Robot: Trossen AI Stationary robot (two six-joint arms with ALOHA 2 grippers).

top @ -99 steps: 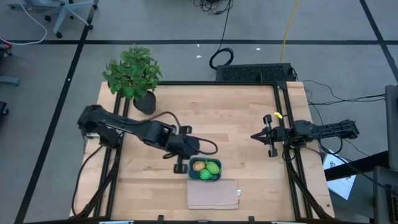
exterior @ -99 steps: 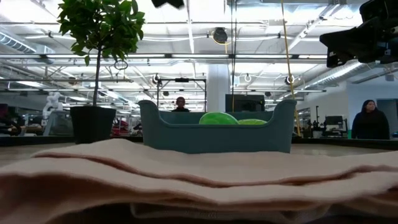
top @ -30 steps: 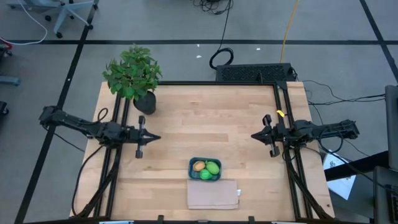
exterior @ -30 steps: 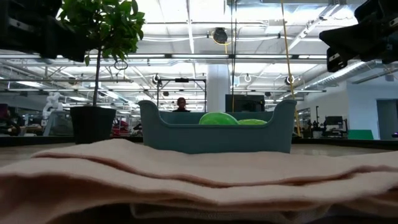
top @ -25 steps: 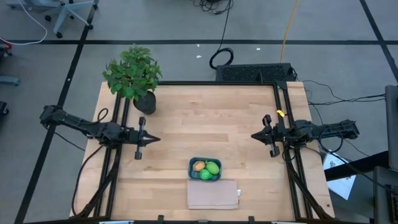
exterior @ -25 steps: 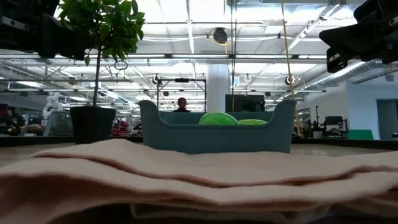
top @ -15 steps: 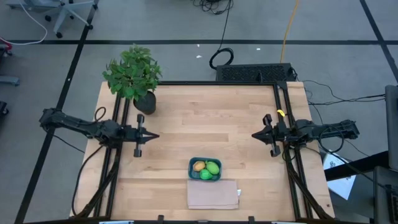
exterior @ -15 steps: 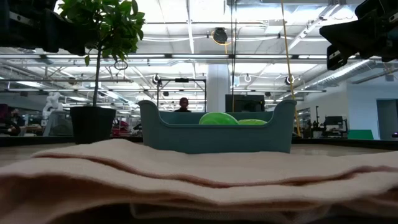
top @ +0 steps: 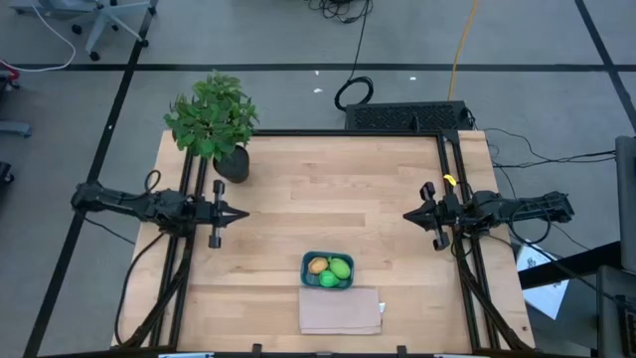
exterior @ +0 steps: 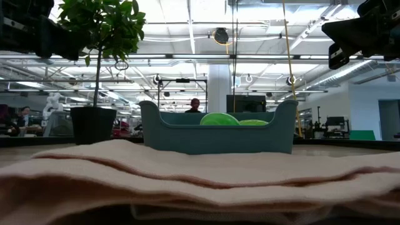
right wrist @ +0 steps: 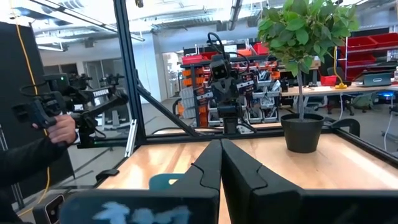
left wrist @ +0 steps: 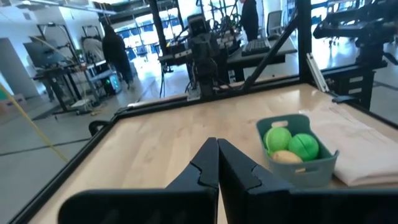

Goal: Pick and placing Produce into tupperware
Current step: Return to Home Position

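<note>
Nearest us, about midway along the near edge of the worktop (top: 328,179), there's the folded beige cloth (top: 340,311), flat w/ nothing on it. Right behind it sits the teal tupperware (top: 304,270); can't tell if it's touching the cloth or just beside it. All the produce is inside: the orange-tan one (top: 318,266), the bigger green one (top: 341,268) next to it, and the smaller green one (top: 327,280) on the cloth side. So we'd call the pick-and-place part done, nothing loose on the wood afaict. Imo the only thing left is parking the arms, and they look pretty much there. Further back, the left gripper (top: 241,214) hangs by the left edge and the right gripper (top: 409,216) by the right edge, both well apart from the tupperware, tips pointing in at each other. In the wrist views each pair of fingers (left wrist: 202,169) is pressed together w/ nothing between, so both are closed and empty. The far left corner has the potted plant (top: 212,119). Beyond the table there's ppl in the room. Count: 3 produce (2 green, 1 orange-tan), 1 tupperware, 1 cloth, 1 plant, 2 grippers.
</note>
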